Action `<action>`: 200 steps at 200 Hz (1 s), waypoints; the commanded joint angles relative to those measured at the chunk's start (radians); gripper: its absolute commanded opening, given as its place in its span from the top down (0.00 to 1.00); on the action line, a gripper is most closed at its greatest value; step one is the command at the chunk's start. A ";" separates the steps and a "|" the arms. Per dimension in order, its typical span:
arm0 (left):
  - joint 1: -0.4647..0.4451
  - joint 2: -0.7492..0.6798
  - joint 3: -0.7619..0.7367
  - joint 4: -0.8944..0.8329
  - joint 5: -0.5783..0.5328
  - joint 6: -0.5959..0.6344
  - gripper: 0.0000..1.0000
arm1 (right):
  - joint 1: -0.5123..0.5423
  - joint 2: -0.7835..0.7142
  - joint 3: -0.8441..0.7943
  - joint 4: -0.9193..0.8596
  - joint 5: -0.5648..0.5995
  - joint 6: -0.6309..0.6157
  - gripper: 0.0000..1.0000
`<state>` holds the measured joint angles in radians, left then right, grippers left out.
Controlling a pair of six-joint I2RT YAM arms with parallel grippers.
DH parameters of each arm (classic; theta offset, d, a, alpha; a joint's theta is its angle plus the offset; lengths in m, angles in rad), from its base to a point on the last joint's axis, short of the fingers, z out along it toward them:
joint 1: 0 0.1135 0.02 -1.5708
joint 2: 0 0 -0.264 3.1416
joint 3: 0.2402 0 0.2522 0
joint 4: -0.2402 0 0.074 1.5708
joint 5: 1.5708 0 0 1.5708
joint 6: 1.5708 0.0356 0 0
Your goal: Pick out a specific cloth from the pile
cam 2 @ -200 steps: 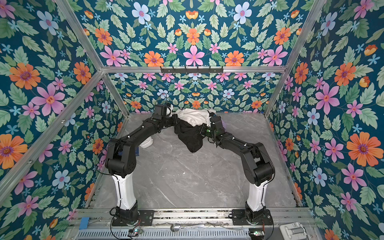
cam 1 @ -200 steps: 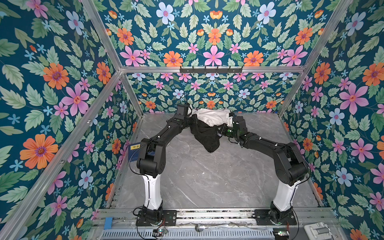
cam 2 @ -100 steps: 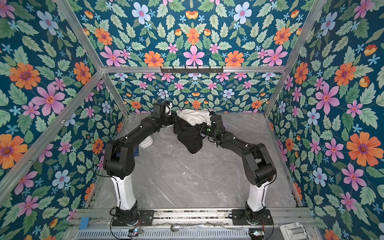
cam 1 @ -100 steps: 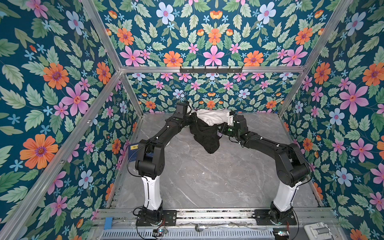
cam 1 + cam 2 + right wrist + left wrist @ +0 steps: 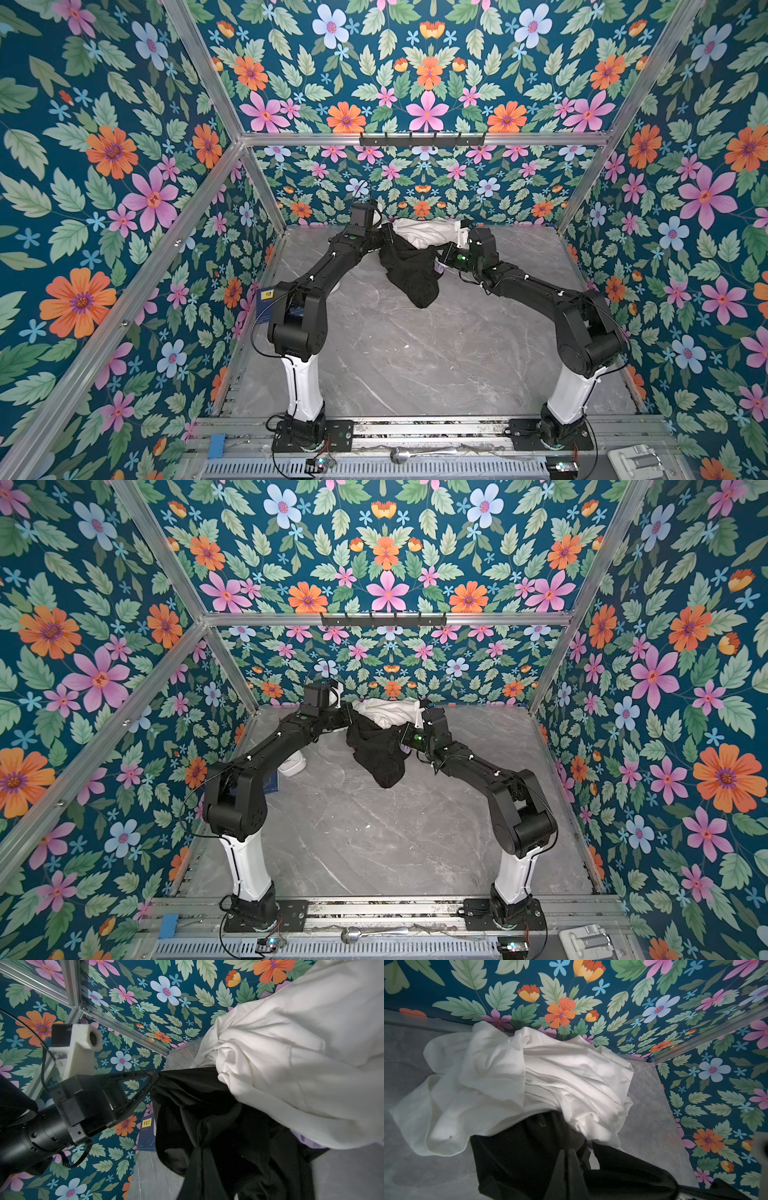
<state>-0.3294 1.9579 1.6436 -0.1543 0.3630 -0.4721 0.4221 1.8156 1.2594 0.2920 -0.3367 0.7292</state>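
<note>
The black cloth (image 5: 415, 270) (image 5: 376, 750) hangs in a sagging fold between my two grippers at the back of the table, its lower tip on the marble. My left gripper (image 5: 384, 243) (image 5: 566, 1151) is shut on its left edge; the pinch shows in the right wrist view, at the left gripper (image 5: 156, 1075). My right gripper (image 5: 440, 255) (image 5: 199, 1153) is shut on its right side, its fingers buried in black fabric. The rest of the pile lies behind: a big white cloth (image 5: 424, 235) (image 5: 529, 1076) drapes over the black one's top. A strip of lilac cloth (image 5: 307, 1140) peeks out under the white.
The floral back wall (image 5: 415, 195) stands right behind the pile. A small white object (image 5: 293, 764) lies on the grey marble table (image 5: 395, 365) by the left arm. A hook rail (image 5: 422, 139) is mounted high at the back, and a spoon (image 5: 419, 453) lies on the front rail.
Both grippers keep their hold on the black cloth. The left wrist has risen slightly, and the cloth has hardly shifted.
</note>
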 commanded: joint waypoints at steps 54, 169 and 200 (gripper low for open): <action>0.000 -0.032 -0.005 0.024 -0.006 -0.003 1.00 | 0.001 -0.031 -0.006 0.004 0.005 -0.010 1.00; 0.000 -0.050 0.005 0.027 -0.009 -0.003 1.00 | 0.001 -0.072 -0.014 0.007 0.016 -0.014 1.00; 0.001 -0.042 0.028 0.024 0.001 -0.008 1.00 | 0.001 -0.086 -0.014 0.001 0.019 -0.016 1.00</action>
<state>-0.3294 1.9182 1.6527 -0.1585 0.3622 -0.4725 0.4221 1.7447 1.2465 0.2882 -0.3317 0.7284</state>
